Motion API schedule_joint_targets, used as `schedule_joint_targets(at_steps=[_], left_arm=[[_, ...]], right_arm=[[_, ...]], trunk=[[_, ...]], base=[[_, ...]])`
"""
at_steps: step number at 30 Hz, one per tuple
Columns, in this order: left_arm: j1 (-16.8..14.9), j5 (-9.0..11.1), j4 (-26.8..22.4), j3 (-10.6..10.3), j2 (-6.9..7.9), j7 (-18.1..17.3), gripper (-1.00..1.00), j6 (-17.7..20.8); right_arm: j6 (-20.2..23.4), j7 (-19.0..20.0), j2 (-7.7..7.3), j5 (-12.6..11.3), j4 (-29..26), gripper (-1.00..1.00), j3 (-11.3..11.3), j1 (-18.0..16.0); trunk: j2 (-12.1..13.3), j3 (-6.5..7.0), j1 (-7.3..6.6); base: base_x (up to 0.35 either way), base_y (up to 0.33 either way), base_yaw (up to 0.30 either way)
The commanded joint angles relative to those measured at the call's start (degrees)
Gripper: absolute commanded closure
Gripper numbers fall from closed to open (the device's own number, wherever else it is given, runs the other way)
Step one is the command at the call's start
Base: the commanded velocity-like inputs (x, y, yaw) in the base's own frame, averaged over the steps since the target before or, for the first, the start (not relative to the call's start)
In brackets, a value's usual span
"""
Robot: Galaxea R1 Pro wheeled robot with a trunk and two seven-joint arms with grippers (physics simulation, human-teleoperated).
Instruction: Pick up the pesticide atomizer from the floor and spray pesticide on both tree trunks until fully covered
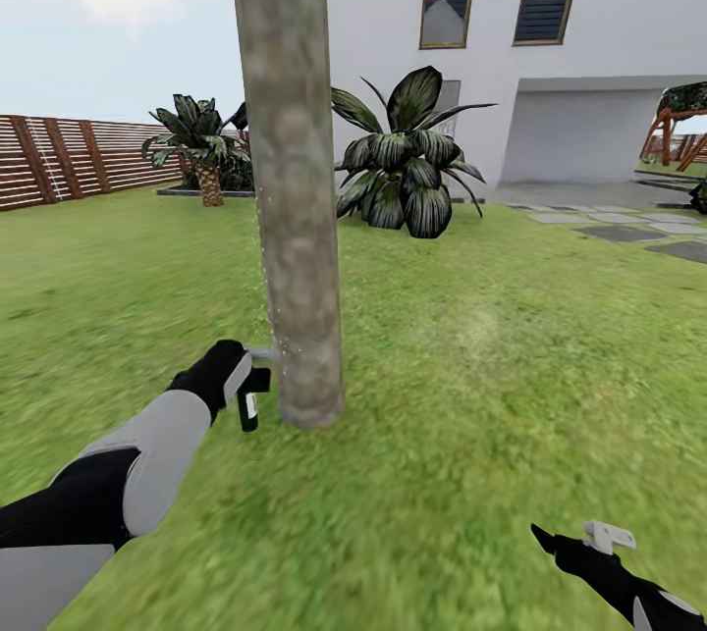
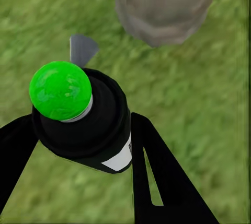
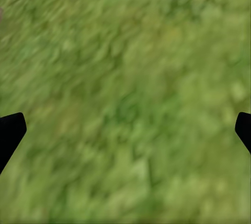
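The left arm reaches forward from the near left, its tool (image 1: 239,378) clamped on a held object. The right arm lies low at the near right, its tool (image 3: 125,130) with fingers spread wide apart.

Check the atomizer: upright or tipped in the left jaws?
Upright: the pesticide atomizer hangs vertical in the left gripper, grey nozzle on top aimed at the tree trunk.

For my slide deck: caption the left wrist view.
Left end effector grips the pesticide atomizer, green-capped, near the tree trunk base over grass.
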Motion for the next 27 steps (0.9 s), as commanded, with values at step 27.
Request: schedule_joint_targets(at_steps=[27], left_arm=[[-10.15, 0.11, -10.62, -0.08, -1.52, -0.09, 1.0, 15.43]], right_arm=[[0.0, -0.02, -0.25, -0.1, 0.0, -1.0, -0.05, 0.0]], trunk=[[0.0, 0.0, 0.0]], base=[[0.0, 0.0, 0.0]])
